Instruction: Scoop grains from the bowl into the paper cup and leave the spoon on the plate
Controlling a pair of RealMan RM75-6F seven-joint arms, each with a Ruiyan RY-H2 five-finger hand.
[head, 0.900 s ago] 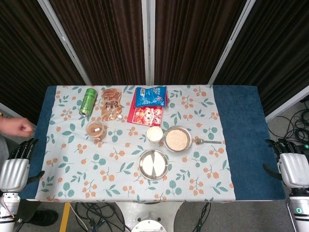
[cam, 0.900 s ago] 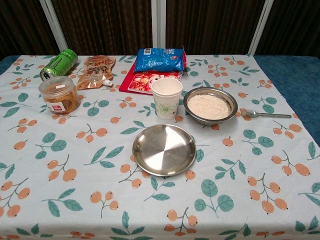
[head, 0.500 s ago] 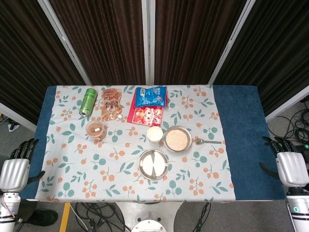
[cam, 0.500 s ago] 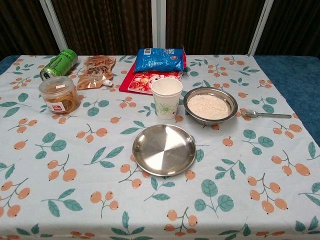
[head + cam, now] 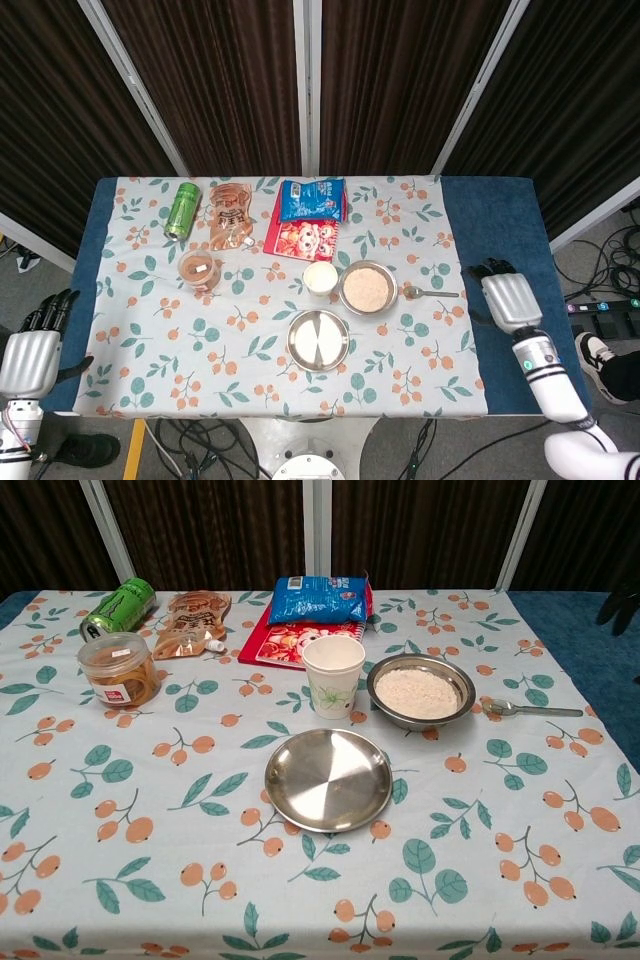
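Observation:
A metal bowl [image 5: 367, 288] [image 5: 420, 691] of pale grains sits right of centre. A white paper cup [image 5: 320, 278] [image 5: 333, 675] stands just left of it. The empty steel plate [image 5: 318, 340] [image 5: 328, 779] lies in front of both. A metal spoon [image 5: 432, 292] [image 5: 528, 709] lies flat on the cloth right of the bowl, handle pointing right. My right hand [image 5: 508, 297] hovers over the blue table edge just right of the spoon handle, holding nothing, fingers apart. My left hand [image 5: 32, 346] hangs off the table's left side, empty, fingers apart.
At the back left lie a green can [image 5: 182, 209], a brown snack pouch [image 5: 230, 214], a blue bag [image 5: 312, 198] on a red packet [image 5: 300, 240], and a round plastic tub [image 5: 199, 269]. Dark fingertips [image 5: 625, 605] show at the chest view's right edge.
My right hand has swung in from beyond the table's right side to just right of the spoon handle. A person's hand at far left has left the view.

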